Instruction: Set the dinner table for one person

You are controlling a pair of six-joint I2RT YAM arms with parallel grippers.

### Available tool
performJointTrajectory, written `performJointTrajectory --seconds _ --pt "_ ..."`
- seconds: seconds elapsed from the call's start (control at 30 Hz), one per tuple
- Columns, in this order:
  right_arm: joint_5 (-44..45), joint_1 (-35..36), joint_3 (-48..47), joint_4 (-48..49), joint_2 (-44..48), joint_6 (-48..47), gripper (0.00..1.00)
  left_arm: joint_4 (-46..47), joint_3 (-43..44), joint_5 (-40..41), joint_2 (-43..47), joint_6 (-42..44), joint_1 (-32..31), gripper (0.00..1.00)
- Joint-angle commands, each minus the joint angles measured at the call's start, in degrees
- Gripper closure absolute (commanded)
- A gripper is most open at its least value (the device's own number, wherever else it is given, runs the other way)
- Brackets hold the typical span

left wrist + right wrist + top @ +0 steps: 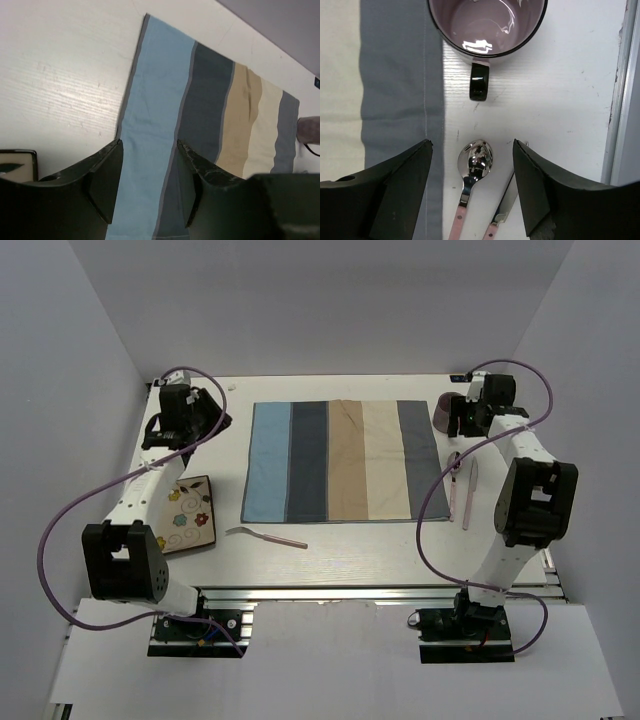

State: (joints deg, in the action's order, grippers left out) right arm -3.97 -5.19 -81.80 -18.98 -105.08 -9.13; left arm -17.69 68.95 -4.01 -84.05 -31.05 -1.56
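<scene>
The dinner table point(350, 555) is an off-white top with a metal rail along its near edge. A striped placemat point(340, 460) lies in its middle. A pink-handled fork point(265, 535) lies in front of the placemat. A square flowered plate point(185, 515) sits at the left. A pink mug point(487, 25), a spoon point(477, 159) and a knife point(506, 197) lie right of the placemat. My left gripper point(149, 150) is open and empty in the air left of the placemat, pointing toward its light-blue stripe point(155, 100). My right gripper point(471, 150) is open and empty over the spoon's bowl, just below the mug.
Grey walls enclose the table on three sides. A metal rail point(620, 90) runs along the table's right edge, close to the mug. The plate's corner point(17, 162) shows beside my left finger. Purple cables loop off both arms point(60, 530).
</scene>
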Motion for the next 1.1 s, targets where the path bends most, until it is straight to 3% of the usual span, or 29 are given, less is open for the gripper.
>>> performJointTrajectory --seconds 0.0,0.23,0.43,0.63,0.77,0.8,1.07 --pt "3.08 -0.17 -3.19 2.98 -2.40 2.88 0.30 1.96 -2.41 -1.88 2.93 -1.38 -0.02 0.43" --pt "3.70 -0.17 -11.44 3.51 -11.98 4.73 0.35 2.58 -3.91 -2.76 4.16 -2.61 -0.02 0.42" --pt "5.80 0.18 -15.58 4.30 -17.18 5.52 0.49 1.61 -4.17 -2.32 6.09 -3.23 0.07 0.41" --pt "6.52 0.09 -13.91 5.88 -17.27 5.00 0.68 2.84 -6.72 -2.14 7.94 -5.16 -0.02 0.41" --pt "5.73 0.09 -14.35 6.50 -17.27 4.21 0.96 2.66 -6.81 -3.11 7.67 -5.78 -0.02 0.41" --pt "4.85 0.09 -14.44 6.76 -17.01 3.68 0.99 2.58 -6.55 -3.54 7.76 -5.87 -0.02 0.41" --pt "-4.73 1.84 -9.18 16.95 -9.11 -3.78 1.00 3.01 -8.04 -5.66 8.02 -7.18 -0.02 0.41"
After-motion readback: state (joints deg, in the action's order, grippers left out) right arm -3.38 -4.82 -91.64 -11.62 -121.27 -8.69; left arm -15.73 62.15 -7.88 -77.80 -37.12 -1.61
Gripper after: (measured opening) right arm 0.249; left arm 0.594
